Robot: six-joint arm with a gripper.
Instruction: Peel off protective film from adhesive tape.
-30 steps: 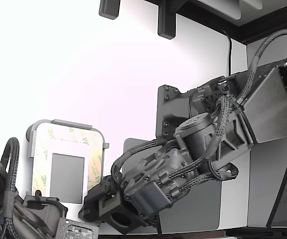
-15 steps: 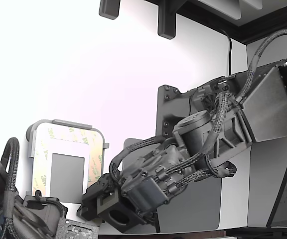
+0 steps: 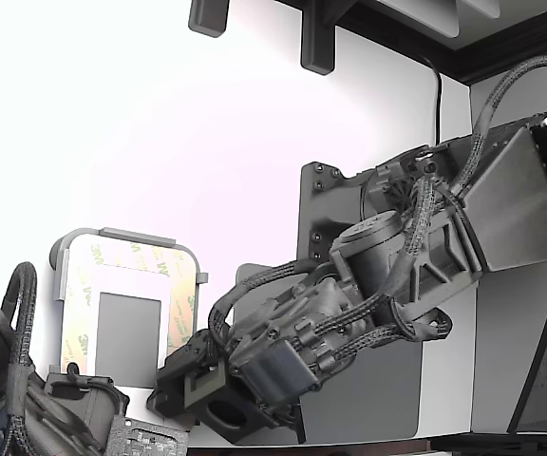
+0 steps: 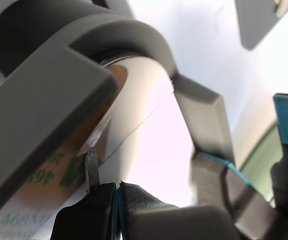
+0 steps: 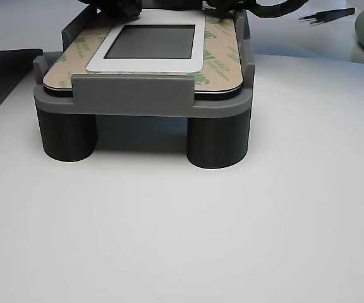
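Here the plate [image 3: 128, 323] sits in a grey fixture [image 5: 143, 101] on the white tabletop [image 5: 232, 240], with the adhesive tape [image 5: 223, 60], faced with its protective film [image 3: 182, 309], framing the plate's grey centre. The end effector [image 4: 115, 192] is at the plate's corner, its tips pressed together; whether they pinch the film cannot be told.

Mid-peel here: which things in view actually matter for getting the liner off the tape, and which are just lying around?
Job items:
- protective film, yellowish 3M liner
- adhesive tape framing the white plate
- grey fixture frame holding the plate
- gripper, tips at the plate's edge

Just lying about:
- dark grey mat
- tweezers
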